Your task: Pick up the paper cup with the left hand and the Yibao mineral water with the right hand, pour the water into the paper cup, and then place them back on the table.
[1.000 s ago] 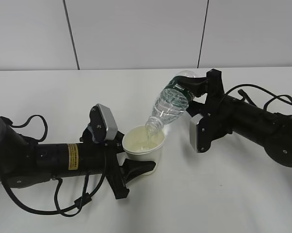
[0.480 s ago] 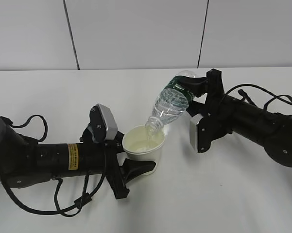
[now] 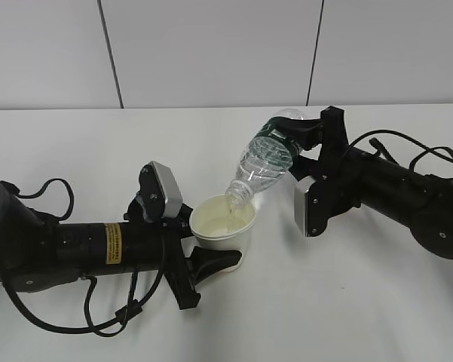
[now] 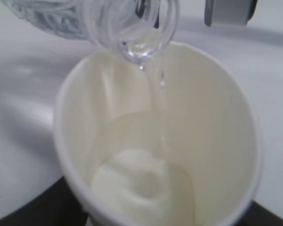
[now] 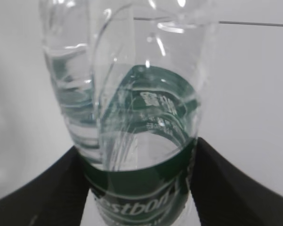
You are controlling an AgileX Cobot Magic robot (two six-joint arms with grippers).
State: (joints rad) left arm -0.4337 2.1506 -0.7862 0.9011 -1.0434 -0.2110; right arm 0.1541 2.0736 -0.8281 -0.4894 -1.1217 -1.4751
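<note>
My left gripper is shut on the cream-white paper cup, held just above the white table. My right gripper is shut on the Yibao mineral water bottle at its green label, tilted neck-down to the left, its mouth over the cup's far rim. In the left wrist view the bottle mouth hangs above the cup and a thin stream of water falls into it; water pools at the bottom. The right wrist view shows the bottle between the black fingers.
A grey panelled wall stands behind the table's far edge. Black cables trail beside the left arm and cables loop over the right arm. Both arms lie low across the table's middle.
</note>
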